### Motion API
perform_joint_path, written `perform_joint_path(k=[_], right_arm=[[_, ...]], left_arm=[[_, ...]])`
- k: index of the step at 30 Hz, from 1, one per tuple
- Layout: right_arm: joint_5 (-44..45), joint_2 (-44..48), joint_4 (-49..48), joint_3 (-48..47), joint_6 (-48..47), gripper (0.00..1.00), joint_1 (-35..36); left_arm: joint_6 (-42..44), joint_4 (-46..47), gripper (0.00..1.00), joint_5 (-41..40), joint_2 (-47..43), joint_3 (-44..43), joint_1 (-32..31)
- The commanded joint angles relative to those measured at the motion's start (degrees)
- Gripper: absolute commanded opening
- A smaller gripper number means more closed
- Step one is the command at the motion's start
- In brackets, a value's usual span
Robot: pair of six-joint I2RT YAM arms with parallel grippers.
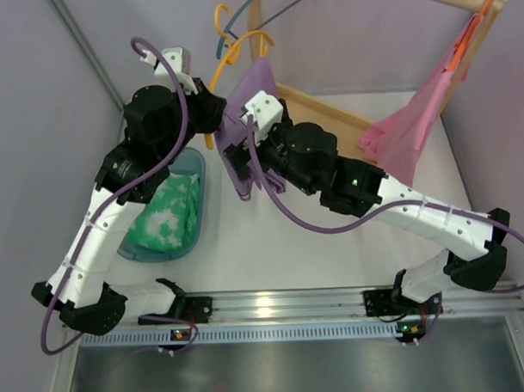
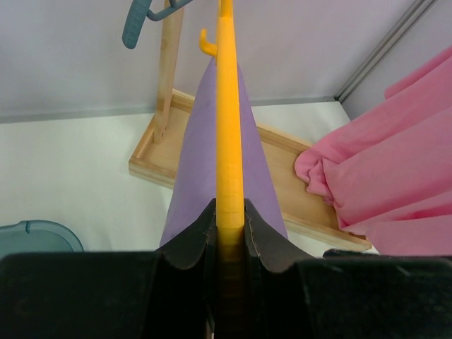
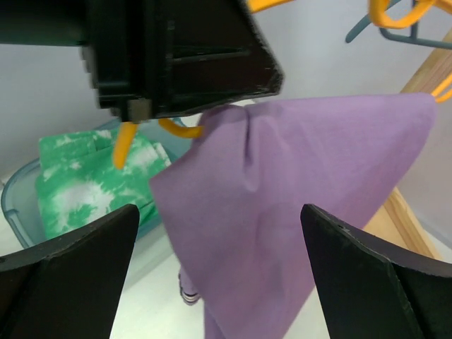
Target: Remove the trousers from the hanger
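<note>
The yellow-orange hanger (image 1: pixel 229 53) hangs by the wooden rack with the purple trousers (image 1: pixel 256 86) draped over it. In the left wrist view my left gripper (image 2: pixel 229 219) is shut on the hanger's arm (image 2: pixel 226 106), with the trousers (image 2: pixel 194 155) falling on both sides. In the top view the left gripper (image 1: pixel 211 108) is at the cloth's left edge. My right gripper (image 3: pixel 219 208) is open, its jaws wide apart, facing the hanging trousers (image 3: pixel 296 212) without holding them. In the top view the right gripper (image 1: pixel 241 149) is over the cloth. A hanger end (image 3: pixel 123 148) shows below the left gripper.
A teal basin (image 1: pixel 194 160) at the left holds green-and-white cloth (image 1: pixel 168 212). A pink garment (image 1: pixel 414 126) hangs on an orange-red hanger (image 1: pixel 470 30) at the right. The wooden rack base (image 1: pixel 328 108) lies behind. A grey-blue hanger (image 1: pixel 268 11) hangs above.
</note>
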State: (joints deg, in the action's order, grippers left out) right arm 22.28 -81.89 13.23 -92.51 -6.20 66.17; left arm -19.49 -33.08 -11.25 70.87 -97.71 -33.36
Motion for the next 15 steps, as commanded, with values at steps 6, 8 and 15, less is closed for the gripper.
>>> perform_joint_path(k=[6, 8, 15], right_arm=[[8.36, -2.39, 3.90, -4.08, 0.31, 0.99, 2.38], [12.84, -5.63, 5.65, -6.80, 0.22, 0.99, 2.47], [17.53, -11.80, 3.65, -9.71, -1.62, 0.99, 2.47]], left_arm=[[0.15, 10.05, 0.00, 0.26, -0.56, -3.71, 0.14], [-0.11, 10.14, 0.00, 1.05, -0.56, -4.15, 0.05], [-0.64, 10.14, 0.00, 0.96, -1.52, -4.24, 0.05]])
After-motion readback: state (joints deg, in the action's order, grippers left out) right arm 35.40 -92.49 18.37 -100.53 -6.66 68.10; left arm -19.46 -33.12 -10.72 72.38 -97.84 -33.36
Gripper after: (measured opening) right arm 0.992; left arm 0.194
